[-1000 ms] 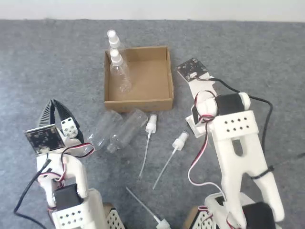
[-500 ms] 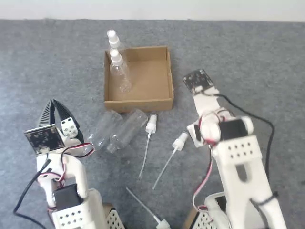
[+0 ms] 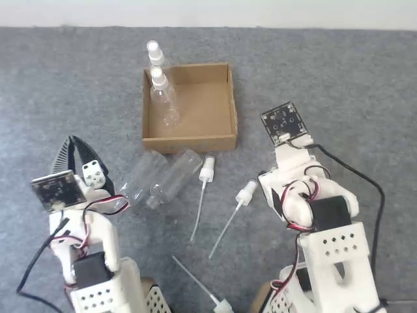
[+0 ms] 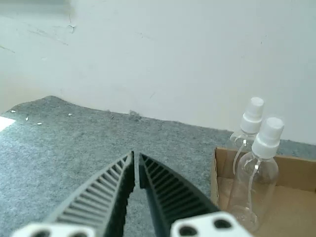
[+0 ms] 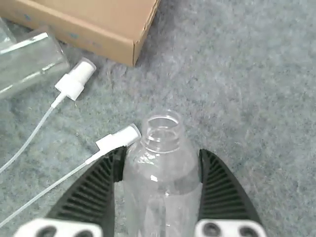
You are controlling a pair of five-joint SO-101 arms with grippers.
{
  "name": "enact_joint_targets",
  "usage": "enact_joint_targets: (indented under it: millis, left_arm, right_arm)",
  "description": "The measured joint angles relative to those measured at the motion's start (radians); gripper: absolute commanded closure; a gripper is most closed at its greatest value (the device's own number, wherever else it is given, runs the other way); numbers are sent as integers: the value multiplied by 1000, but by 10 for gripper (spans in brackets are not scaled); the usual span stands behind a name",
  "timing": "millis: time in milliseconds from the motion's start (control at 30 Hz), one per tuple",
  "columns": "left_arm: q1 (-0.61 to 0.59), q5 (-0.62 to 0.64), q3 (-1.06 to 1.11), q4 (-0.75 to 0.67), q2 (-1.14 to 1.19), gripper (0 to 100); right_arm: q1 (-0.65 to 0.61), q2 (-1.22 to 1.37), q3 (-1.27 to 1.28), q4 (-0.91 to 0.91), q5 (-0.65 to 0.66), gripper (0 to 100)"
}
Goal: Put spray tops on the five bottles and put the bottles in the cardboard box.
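In the right wrist view my right gripper [image 5: 160, 157] is shut on an uncapped clear bottle [image 5: 160, 136], held just above the grey mat. A spray top [image 5: 117, 138] lies right beside the bottle's neck, another spray top [image 5: 74, 81] lies nearer the cardboard box [image 5: 98, 24]. My left gripper [image 3: 73, 149] is shut and holds nothing, left of two uncapped bottles [image 3: 140, 177] [image 3: 177, 175] lying on the mat. One capped bottle [image 3: 163, 98] stands in the cardboard box [image 3: 221, 104]; a second capped bottle [image 3: 155, 53] stands just behind it.
A third spray top [image 3: 220, 305] lies at the near edge between the arm bases. A pale wall [image 4: 173, 59] rises behind the mat. The right arm's wrist board [image 3: 287, 122] hangs right of the box.
The right gripper has turned somewhat but stayed in about the same place, still holding the bottle. The left arm has stayed still.
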Motion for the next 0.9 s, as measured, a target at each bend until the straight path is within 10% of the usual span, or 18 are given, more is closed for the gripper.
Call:
enact_joint_targets:
  millis: [900]
  left_arm:
    - [408, -46, -255, 161, -11, 949]
  right_arm:
    - [160, -2, 26, -68, -58, 923]
